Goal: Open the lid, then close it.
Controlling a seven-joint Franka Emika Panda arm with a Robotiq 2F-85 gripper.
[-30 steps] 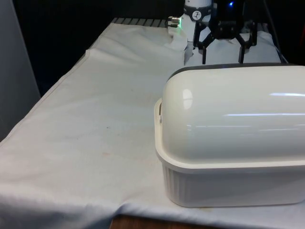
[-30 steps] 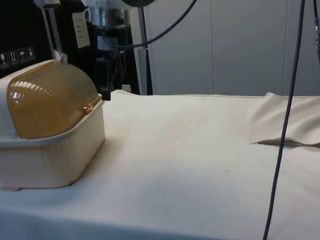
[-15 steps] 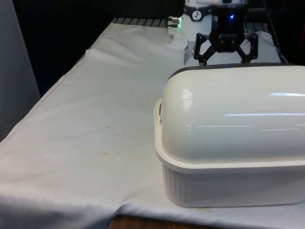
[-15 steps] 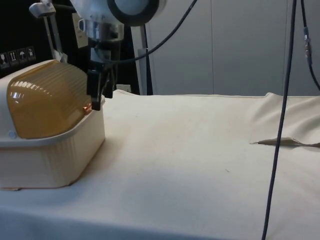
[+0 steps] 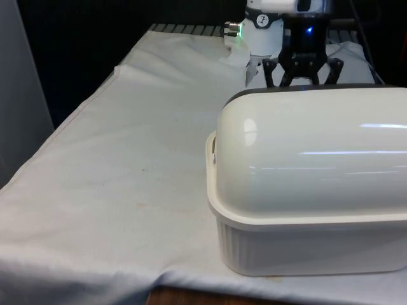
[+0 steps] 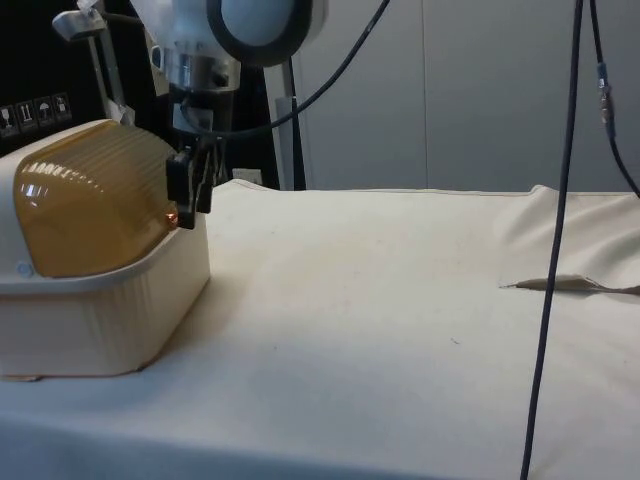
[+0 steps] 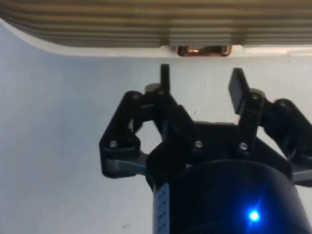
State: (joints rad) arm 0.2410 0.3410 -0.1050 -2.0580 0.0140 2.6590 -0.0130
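Wrist view puts our tool (image 7: 200,83), fingers apart, just short of the lid's copper tab (image 7: 204,50). Lid (image 6: 95,195) sits closed on the box (image 6: 110,320). We judge it light, slick plastic; grip that tab.

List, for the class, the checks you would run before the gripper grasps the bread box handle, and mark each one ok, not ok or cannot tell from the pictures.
1. Lid fully shut on the bread box before opening starts: ok, its front edge rests on the rim in the side view.
2. Fingers open enough to take the handle: ok, the gripper shows a clear gap.
3. Copper handle lined up with that gap: ok in the wrist view.
4. Fingers already around the handle: not ok, they stop short of it.
5. Gripper at handle height: ok in the side view.
6. Cloth in front of the box free of obstacles: ok.
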